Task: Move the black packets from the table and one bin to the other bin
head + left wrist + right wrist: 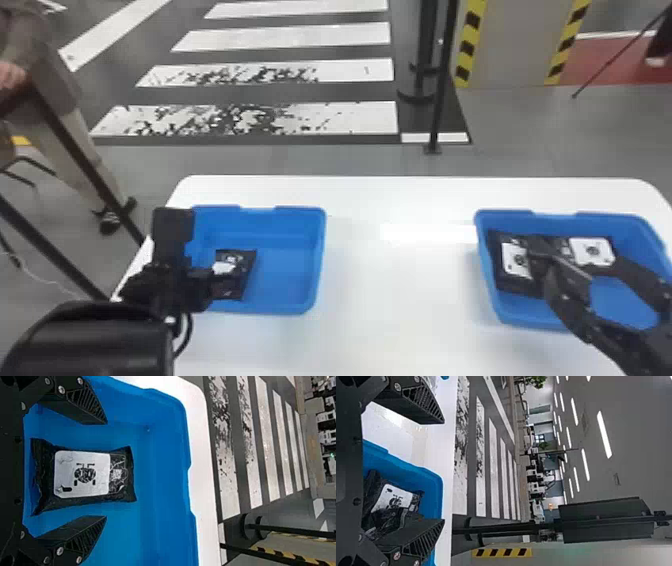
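Fingers apart, the black left gripper (175,270) and black right gripper (570,257) hang at rectangular blue plastic bins (295,222) holding pillow-shaped, white-labelled black packets (81,473).

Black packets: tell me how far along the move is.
Apparently well along. Done: at least two packets lie in the right bin, probably the target. In hand: nothing; the left gripper and right gripper are open. Remaining: one packet in the left bin, framed by the left gripper's fingers.

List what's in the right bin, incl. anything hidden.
Right bin: one black packet at left, another to its right. In the head view, the right hand partly covers them and the bin floor; can't tell if more packets lie underneath.
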Controlling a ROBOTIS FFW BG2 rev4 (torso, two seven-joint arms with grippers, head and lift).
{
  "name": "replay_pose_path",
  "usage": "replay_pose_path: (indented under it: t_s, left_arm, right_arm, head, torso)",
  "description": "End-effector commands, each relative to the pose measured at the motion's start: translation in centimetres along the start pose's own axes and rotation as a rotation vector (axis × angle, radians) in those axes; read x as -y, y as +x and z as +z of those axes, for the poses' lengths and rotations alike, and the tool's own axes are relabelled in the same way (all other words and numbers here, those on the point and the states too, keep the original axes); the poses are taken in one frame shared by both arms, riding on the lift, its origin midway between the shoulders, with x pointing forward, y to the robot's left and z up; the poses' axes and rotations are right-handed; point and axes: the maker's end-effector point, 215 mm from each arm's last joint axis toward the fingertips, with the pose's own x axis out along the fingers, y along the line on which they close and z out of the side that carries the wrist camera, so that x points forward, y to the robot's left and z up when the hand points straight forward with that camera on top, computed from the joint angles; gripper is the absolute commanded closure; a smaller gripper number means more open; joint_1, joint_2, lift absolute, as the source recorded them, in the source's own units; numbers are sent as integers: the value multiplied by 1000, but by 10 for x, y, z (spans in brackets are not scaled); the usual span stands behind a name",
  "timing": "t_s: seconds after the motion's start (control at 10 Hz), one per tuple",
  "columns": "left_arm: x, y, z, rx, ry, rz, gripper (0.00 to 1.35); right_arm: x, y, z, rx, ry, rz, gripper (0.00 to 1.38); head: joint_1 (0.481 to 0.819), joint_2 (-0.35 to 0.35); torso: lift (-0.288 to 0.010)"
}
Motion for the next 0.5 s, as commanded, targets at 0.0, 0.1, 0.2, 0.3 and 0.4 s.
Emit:
replay_pose_path:
  t_s: [0.0, 0.1, 0.2, 0.3, 0.4]
  left_arm:
    - [6, 16, -11, -35, 6, -12, 183]
    - [6, 25, -17, -60, 10, -18, 188]
    - [5, 28, -20, -72, 20, -15, 190]
    - [-3, 29, -26, -94, 27, 8, 190]
    - [-5, 29, -26, -107, 35, 15, 190]
  right_arm:
    - [-2, 1, -1, 1, 6, 6, 142]
    - [-2, 2, -1, 1, 7, 8, 142]
    - [-3, 3, -2, 0, 10, 13, 142]
    - [-3, 3, -3, 0, 16, 14, 142]
    - [-3, 3, -3, 0, 17, 17, 142]
  head:
    - [695, 117]
    - [695, 115]
    - [695, 113]
    - [695, 116]
    - [695, 119]
  torso:
    - [-110]
    - [-110]
    - [-110]
    - [-110]
    - [-110]
